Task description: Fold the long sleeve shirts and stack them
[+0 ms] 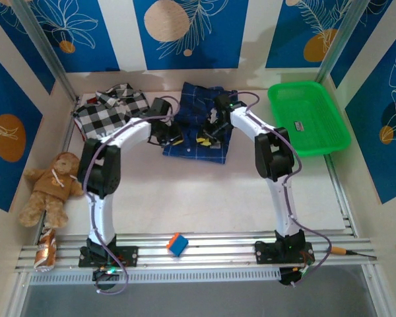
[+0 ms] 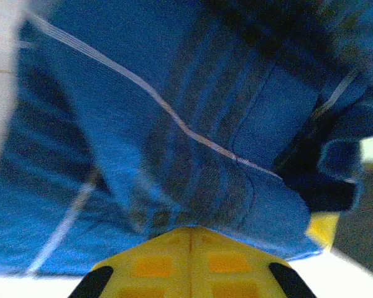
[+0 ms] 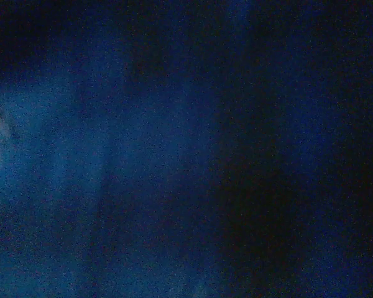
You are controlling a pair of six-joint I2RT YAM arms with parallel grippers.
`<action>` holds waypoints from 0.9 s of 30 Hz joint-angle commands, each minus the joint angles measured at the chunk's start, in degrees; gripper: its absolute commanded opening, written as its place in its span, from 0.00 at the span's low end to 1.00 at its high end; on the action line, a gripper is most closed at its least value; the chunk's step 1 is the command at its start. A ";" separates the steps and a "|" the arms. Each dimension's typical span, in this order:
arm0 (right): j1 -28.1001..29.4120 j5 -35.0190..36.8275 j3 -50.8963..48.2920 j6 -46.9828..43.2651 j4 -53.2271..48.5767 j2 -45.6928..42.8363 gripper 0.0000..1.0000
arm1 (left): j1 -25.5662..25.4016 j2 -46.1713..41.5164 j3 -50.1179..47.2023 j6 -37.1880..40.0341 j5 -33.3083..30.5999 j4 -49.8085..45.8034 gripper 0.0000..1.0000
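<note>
Blue plaid shirt left of basket, fold starting: left gripper clamped on its edge, right gripper we can't tell; next lift edge across.

Your work surface: one pale table, walled at the back and sides, with a metal rail along your near edge.

Lying on it:
- black-and-white checked shirt, rumpled, far left corner.
- dark blue plaid shirt, far centre, just right of the checked one.
- green plastic basket, far right, well apart from both shirts.
- brown teddy bear, against the left wall.
- small blue-and-orange block, on the rail.
- orange-and-white striped item, at the rail's left end; too small for you to identify.
</note>
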 commanded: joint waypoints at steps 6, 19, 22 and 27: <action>-7.73 4.53 21.83 8.09 -0.35 11.91 0.24 | -1.41 8.98 8.95 -2.40 -6.95 2.77 0.07; -5.00 7.93 1.11 0.42 2.84 -2.29 0.43 | 0.12 10.67 13.32 1.72 -6.30 3.55 0.14; -3.96 9.07 -2.46 0.88 0.47 -2.01 0.41 | 0.55 11.35 13.71 1.50 -5.85 3.52 0.14; -0.45 9.10 -10.17 2.68 -0.94 -4.54 0.38 | 1.31 11.71 16.29 3.43 -3.87 4.22 0.15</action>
